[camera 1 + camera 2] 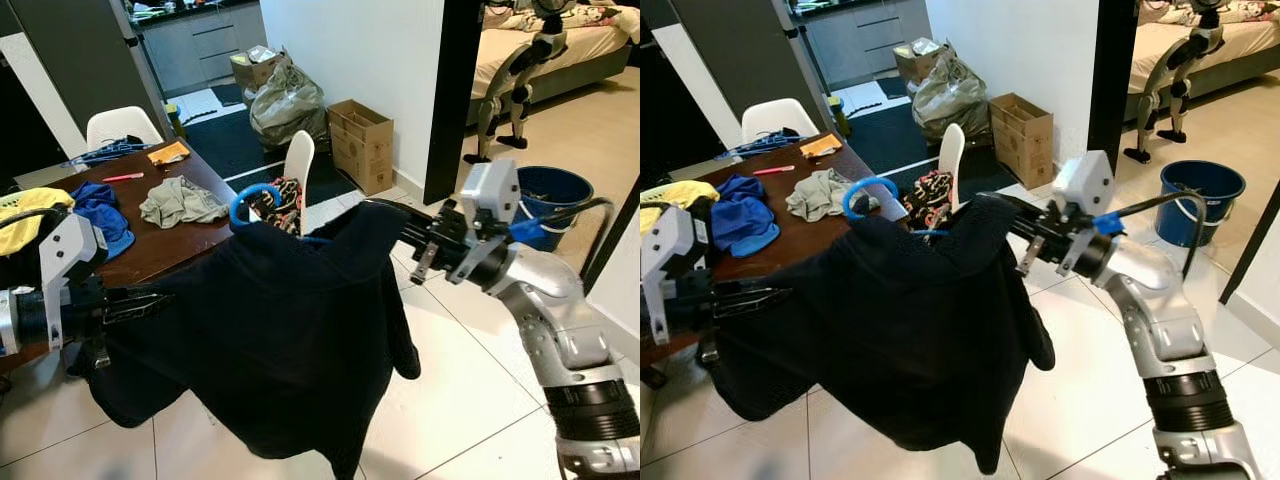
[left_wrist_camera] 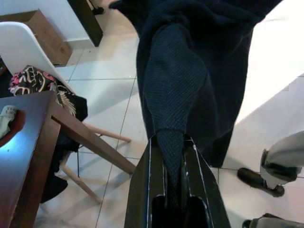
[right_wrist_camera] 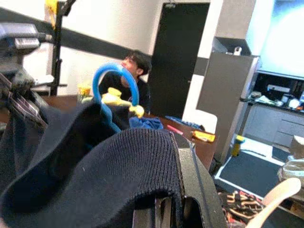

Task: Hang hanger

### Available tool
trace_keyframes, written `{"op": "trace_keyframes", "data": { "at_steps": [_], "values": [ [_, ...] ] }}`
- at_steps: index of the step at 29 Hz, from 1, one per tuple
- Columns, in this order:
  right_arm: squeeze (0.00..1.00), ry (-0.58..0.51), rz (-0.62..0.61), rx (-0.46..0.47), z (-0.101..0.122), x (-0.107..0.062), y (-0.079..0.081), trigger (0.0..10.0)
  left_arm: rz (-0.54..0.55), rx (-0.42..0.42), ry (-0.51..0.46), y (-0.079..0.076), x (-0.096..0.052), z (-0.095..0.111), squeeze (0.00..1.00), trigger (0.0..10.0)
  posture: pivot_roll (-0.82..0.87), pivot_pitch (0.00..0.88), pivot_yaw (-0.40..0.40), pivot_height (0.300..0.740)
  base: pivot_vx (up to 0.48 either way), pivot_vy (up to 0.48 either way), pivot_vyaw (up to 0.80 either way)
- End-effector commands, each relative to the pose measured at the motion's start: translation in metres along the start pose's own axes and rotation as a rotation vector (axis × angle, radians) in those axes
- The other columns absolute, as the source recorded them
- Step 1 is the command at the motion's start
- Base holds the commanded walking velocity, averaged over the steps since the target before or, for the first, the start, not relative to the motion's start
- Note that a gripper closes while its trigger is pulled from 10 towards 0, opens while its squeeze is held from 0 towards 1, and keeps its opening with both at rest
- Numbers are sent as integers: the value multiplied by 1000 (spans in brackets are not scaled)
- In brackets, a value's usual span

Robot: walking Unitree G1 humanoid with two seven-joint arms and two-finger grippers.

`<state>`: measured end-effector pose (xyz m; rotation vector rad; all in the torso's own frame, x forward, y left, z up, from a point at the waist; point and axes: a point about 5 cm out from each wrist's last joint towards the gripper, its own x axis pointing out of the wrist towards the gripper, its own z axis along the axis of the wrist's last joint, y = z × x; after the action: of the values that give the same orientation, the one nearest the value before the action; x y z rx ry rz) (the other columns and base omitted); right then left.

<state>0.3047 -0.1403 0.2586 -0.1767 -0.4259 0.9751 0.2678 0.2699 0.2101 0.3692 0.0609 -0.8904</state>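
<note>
The blue plastic hanger [image 1: 255, 200] sits inside a dark navy knitted sweater [image 1: 280, 330], its hook poking out at the collar, held in the air beside the dark wooden tabletop [image 1: 160, 250]. The left gripper [image 1: 150, 300] has its fingers clamped on one sleeve; the right gripper [image 1: 405, 235] has its fingers clamped on the ribbed collar edge.

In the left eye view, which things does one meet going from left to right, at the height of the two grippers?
Left gripper → dark garment with the blue hanger hook above it → right gripper → blue bucket.
</note>
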Motion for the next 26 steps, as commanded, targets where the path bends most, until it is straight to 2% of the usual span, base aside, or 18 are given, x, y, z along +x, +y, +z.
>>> {"op": "trace_keyframes", "data": {
  "at_steps": [1, 4, 6, 8, 15, 16, 18, 19, 20, 22, 26],
  "values": [
    [0, -52, 18, -9, 10, 15, 8, 0, 39, -1, 5, 1, 7, -6, 0, 10000, -8, 0, 127, 740, 0, 0, 0],
    [0, -66, 13, -7, 11, 20, 11, 0, 53, 1, 5, 0, 10, -8, 0, 10000, -8, 0, 127, 740, 0, 0, 0],
    [0, -111, 11, 9, 16, 32, 21, 0, 88, -20, -20, -4, 21, -12, 0, 10000, -9, 0, 122, 740, 0, 0, 0],
    [0, -111, 11, 9, 16, 32, 21, 0, 88, -20, -20, -4, 21, -12, 0, 10000, -9, 0, 122, 740, 0, 0, 0],
    [0, -131, 35, 30, 16, 45, 39, 0, 122, -41, -71, -9, 38, -12, 0, 10000, -4, 0, 127, 740, 0, 0, 0],
    [0, -107, 54, 21, 12, 47, 45, 0, 130, -39, -86, -8, 41, -10, 0, 10000, -5, 0, 126, 740, 0, 0, 0],
    [0, -107, 54, 21, 12, 47, 45, 0, 130, -39, -86, -8, 41, -10, 0, 10000, -5, 0, 126, 740, 0, 0, 0],
    [0, -59, 73, -5, 5, 49, 50, 0, 133, -36, -105, -8, 45, -7, 0, 10000, -5, 0, 126, 740, 0, 0, 0],
    [0, -59, 73, -5, 5, 49, 50, 0, 133, -36, -105, -8, 45, -7, 0, 10000, -5, 0, 126, 740, 0, 0, 0],
    [0, 80, 118, -74, -18, 48, 60, 0, 163, -33, -146, -8, 52, -2, 0, 10000, -5, 0, 121, 740, 0, 0, 0],
    [0, 123, 135, -92, -25, 46, 64, 0, 179, -32, -157, -7, 54, -1, 0, 10000, -5, 0, 121, 740, 0, 0, 0]
  ]
}}
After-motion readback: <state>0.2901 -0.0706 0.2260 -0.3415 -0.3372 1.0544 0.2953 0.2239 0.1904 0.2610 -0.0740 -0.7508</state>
